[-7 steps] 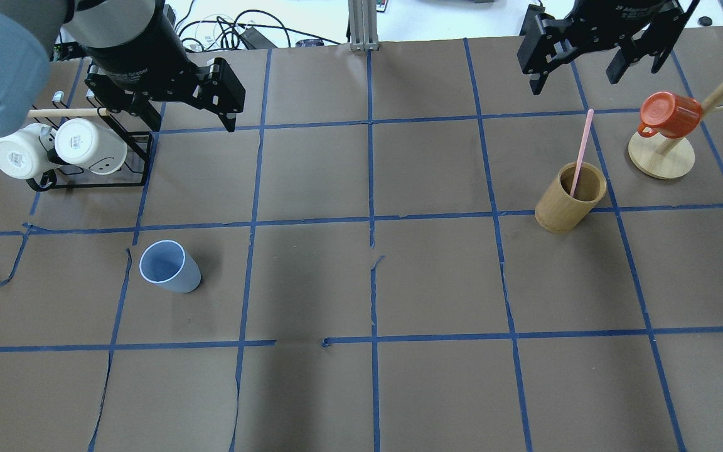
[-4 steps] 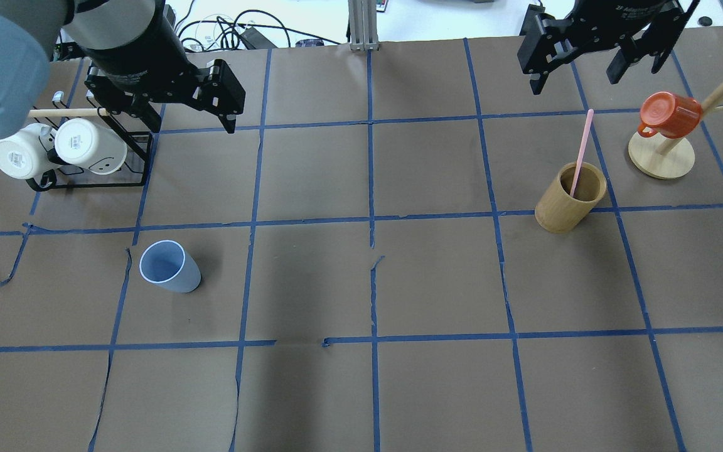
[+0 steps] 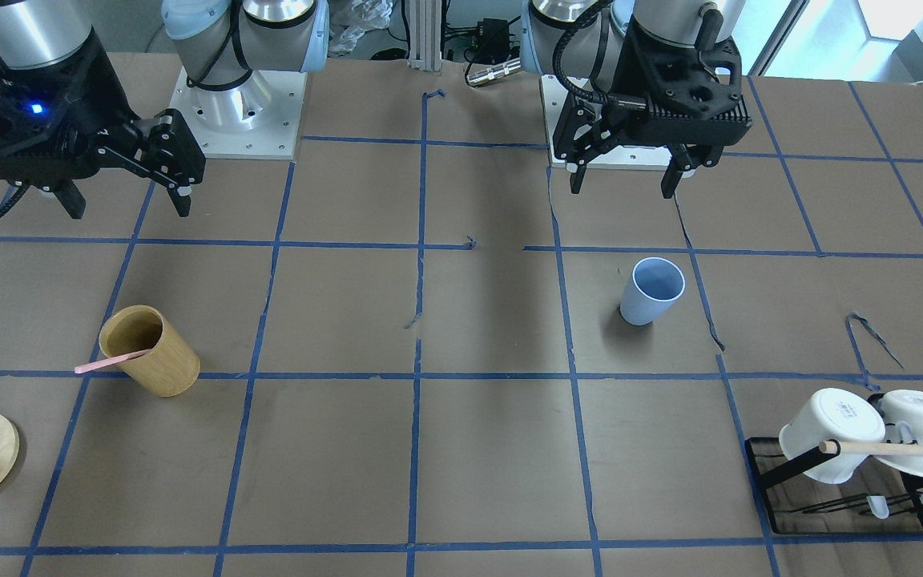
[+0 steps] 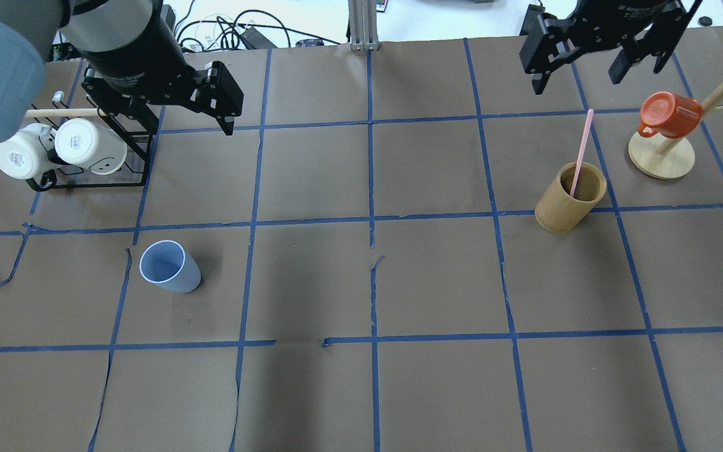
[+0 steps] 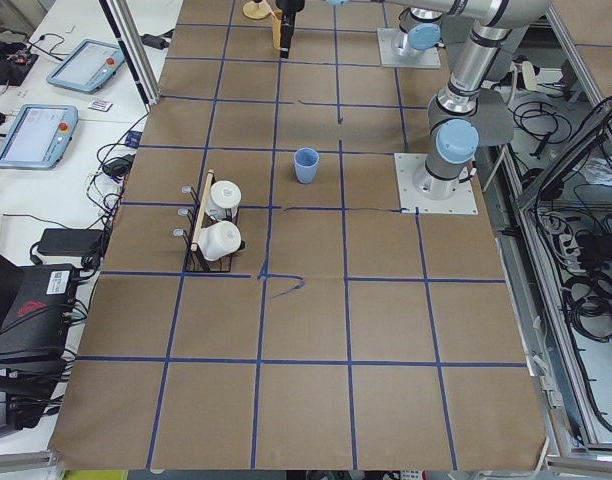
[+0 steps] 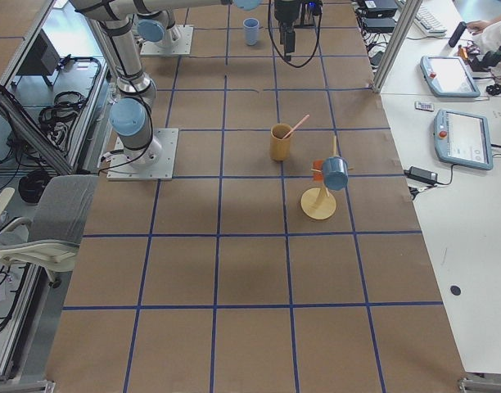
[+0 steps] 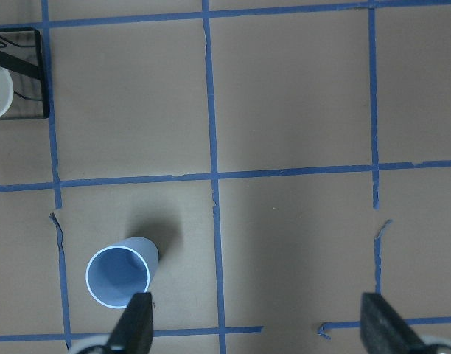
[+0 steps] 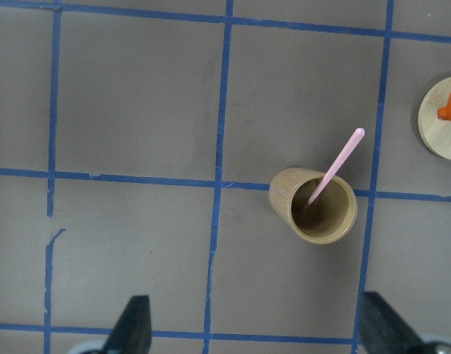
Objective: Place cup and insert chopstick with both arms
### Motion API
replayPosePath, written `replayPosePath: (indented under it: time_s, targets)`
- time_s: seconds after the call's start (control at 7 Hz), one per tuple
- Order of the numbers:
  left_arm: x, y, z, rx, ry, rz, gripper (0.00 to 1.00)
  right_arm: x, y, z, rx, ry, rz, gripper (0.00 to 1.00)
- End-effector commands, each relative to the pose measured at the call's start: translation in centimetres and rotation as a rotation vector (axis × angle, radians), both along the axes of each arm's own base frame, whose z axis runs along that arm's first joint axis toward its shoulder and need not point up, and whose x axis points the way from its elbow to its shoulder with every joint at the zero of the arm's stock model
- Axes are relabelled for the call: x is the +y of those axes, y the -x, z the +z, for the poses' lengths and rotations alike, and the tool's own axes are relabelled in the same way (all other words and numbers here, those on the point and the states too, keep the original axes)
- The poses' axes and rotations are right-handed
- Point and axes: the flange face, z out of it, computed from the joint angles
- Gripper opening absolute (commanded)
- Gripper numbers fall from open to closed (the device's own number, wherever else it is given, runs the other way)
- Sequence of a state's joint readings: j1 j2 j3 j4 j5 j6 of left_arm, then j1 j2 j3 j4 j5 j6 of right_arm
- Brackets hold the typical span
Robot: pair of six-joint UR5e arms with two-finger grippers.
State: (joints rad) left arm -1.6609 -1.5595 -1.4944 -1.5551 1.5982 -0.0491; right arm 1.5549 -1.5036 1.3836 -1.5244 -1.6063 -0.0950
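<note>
The light blue cup (image 4: 170, 267) stands upright on the brown table, also in the front view (image 3: 652, 290) and the left wrist view (image 7: 119, 276). A pink chopstick (image 4: 581, 147) leans in a tan wooden cylinder (image 4: 570, 198), also in the right wrist view (image 8: 334, 166). My left gripper (image 4: 189, 122) (image 3: 620, 191) is open and empty, high above the table behind the cup. My right gripper (image 4: 575, 85) is open and empty, above and behind the cylinder (image 3: 130, 210).
A black rack (image 4: 95, 179) holds two white mugs (image 4: 88, 145) under a wooden rod at the far left. An orange mug (image 4: 669, 113) hangs on a wooden mug tree (image 4: 659, 157) at the far right. Blue tape lines cross the table.
Both grippers have shifted very slightly. The cup, the chopstick and the cylinder have not moved.
</note>
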Motion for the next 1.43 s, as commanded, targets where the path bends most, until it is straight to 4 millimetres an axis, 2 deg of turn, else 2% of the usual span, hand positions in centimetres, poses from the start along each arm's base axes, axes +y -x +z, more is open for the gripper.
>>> replayPosePath:
  time_s: [0.0,0.71,0.86,1.0,1.14,1.29]
  targets:
    - [0.1,0.1,0.1,0.004,0.001,-0.001,1.00,0.0,0.1,0.0,0.001,-0.001,-0.002,1.00]
    - [0.1,0.0,0.5,0.002,0.008,-0.001,1.00,0.0,0.2,-0.1,0.010,-0.006,-0.008,1.00]
    - [0.0,-0.4,0.1,-0.002,0.000,0.001,1.00,-0.6,0.3,-1.0,-0.001,-0.024,-0.008,1.00]
    - [-0.4,-1.0,-0.9,-0.003,-0.021,0.007,1.00,-0.8,0.3,-1.1,-0.005,-0.021,-0.008,1.00]
    - [-0.4,-1.8,-2.7,-0.011,-0.054,0.020,1.00,-2.0,1.0,-2.2,-0.006,-0.032,-0.019,1.00]
    - [-0.5,-3.3,-6.3,-0.013,-0.125,0.007,1.00,-4.2,3.8,-3.7,-0.002,-0.056,-0.074,1.00]
